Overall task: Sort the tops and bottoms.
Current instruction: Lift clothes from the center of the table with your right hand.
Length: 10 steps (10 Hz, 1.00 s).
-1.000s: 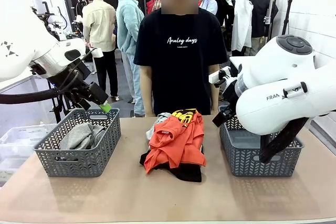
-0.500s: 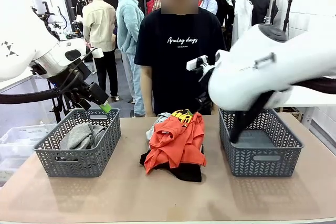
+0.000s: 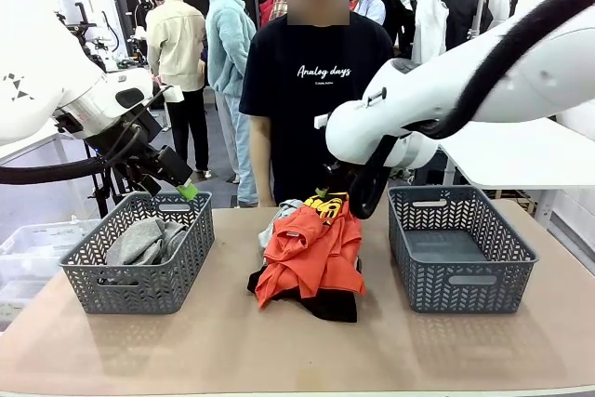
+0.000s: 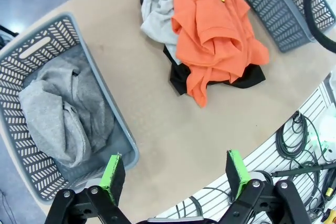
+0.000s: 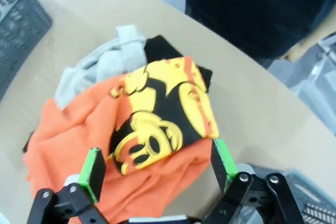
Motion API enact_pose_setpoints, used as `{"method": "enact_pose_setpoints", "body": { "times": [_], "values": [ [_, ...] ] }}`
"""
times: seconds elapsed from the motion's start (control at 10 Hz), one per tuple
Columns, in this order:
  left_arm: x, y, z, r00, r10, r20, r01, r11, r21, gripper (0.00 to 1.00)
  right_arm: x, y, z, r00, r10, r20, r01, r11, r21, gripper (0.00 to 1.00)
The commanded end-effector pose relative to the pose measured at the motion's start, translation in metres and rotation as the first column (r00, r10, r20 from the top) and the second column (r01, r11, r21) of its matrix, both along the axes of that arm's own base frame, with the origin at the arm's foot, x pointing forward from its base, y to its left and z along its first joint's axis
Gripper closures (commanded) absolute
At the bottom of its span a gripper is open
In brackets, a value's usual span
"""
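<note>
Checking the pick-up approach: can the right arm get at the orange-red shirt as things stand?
Probably yes. The right gripper hangs open right above the orange-red shirt, which lies on top of the pile with nothing covering it.

Light-brown table (image 3: 214,341), viewed from the robot's side. Standing directly on it are the left basket (image 3: 139,290) and the right basket (image 3: 460,287), both of grey lattice, with a heap of garments between them, apart from both. At the heap's base, a black garment (image 3: 325,306) and a light grey sweatshirt (image 3: 277,216) touch the tabletop. An orange-red shirt (image 3: 311,248) lies over them.
</note>
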<state>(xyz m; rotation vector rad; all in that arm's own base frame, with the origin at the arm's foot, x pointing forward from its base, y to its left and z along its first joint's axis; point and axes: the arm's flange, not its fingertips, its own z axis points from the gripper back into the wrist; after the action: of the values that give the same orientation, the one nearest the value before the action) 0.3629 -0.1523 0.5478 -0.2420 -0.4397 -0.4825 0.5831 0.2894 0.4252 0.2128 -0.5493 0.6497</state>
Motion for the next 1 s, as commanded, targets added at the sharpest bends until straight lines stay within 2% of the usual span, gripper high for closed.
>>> {"method": "enact_pose_setpoints", "body": {
  "times": [0.0, 0.2, 0.6, 0.9],
  "values": [
    [0.0, 0.001, 0.001, 1.0, -0.004, -0.004, 0.004, 1.0, 0.0, 0.0, 0.023, 0.003, -0.007, 0.998, -0.045, -0.049, 0.046, 0.999, 0.029, 0.0],
    [0.0, 0.001, 0.001, 1.0, -0.004, -0.004, 0.004, 1.0, 0.0, 0.0, 0.039, -0.007, -0.023, 0.991, -0.087, -0.102, 0.09, 0.995, 0.03, 0.0],
    [0.0, 0.001, 0.001, 1.0, -0.004, -0.004, 0.004, 1.0, 0.0, 0.0, 0.041, -0.008, -0.043, 0.978, -0.062, -0.201, 0.061, 0.998, -0.008, 0.0],
    [0.0, 0.001, 0.001, 1.0, -0.004, -0.004, 0.004, 1.0, 0.0, 0.0, 0.035, -0.004, -0.043, 0.971, -0.055, -0.234, 0.057, 0.998, -0.001, 0.58]
  ]
}}
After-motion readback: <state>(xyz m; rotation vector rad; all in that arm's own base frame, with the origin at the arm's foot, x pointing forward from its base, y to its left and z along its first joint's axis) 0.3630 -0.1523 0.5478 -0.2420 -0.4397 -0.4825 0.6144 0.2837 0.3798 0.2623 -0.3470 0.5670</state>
